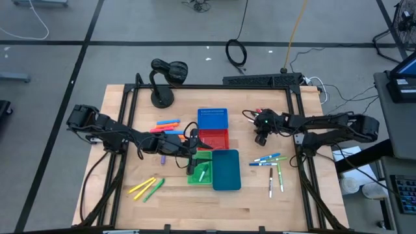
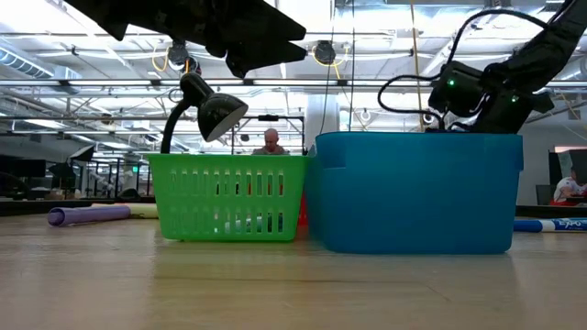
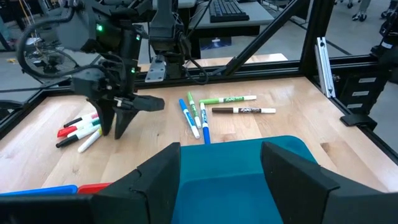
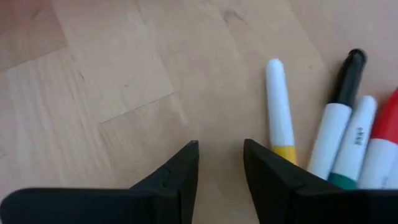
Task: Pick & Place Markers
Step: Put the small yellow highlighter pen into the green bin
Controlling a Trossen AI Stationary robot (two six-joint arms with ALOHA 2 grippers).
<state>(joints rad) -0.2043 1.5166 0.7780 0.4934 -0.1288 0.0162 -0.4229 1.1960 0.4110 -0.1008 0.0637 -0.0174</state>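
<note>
right gripper fingers slightly spread, empty, low over bare bench. markers lying just beside, long axis roughly parallel to fingers, probably untouched. left gripper spread wide above teal bin, farther from this group.

Bins block bench centre: blue basket, red bin, green basket, teal bin packed together. Lamp at back-left. Front bench strip open; marker clusters clutter the right, yellow-green ones front-left.
</note>
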